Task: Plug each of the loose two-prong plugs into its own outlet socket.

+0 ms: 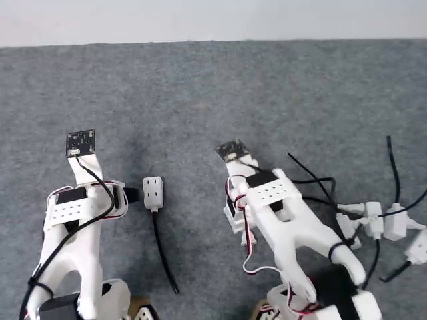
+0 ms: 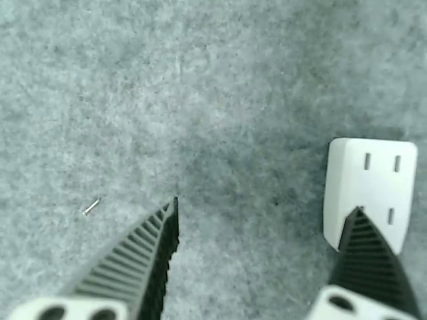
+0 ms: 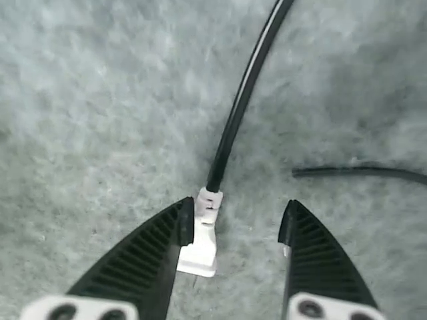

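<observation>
1. The table [image 1: 200, 100] is covered with grey felt, soft and a little fuzzy.
2. The 2 arms are of white plastic with rounded shells. The left arm [image 1: 67, 227] stands by the outlet, and the right arm [image 1: 287, 220] stands nearer to the heap of plugs.
3. The outlet block [image 1: 153, 192] is a white, smooth, hard rectangle with rounded corners and pairs of narrow slots. It lies flat on the felt just beside the left arm.
4. The left gripper [image 2: 265, 205] has black ribbed jaws, and they are wide apart. 1 jaw tip overlaps the edge of the block. I cannot tell if it touches it.
5. The right gripper [image 3: 240, 203] also has its jaws apart. A white plug [image 3: 199, 252] lies between them, against 1 jaw and not clamped. I think the step in hand is picking up this plug.
6. The next move calls for closing on the plug's hard body, not on the cable, and then carrying it across to the block while the left gripper steadies it.
7. More loose plugs [image 1: 373, 220] lie in a tangle to the right, well apart from the block.
8. The black cable [image 3: 243, 100] of the plug is thin, glossy and flexible, so it may drag.
9. A tiny metal sliver [image 2: 90, 208] lies on the felt.
</observation>
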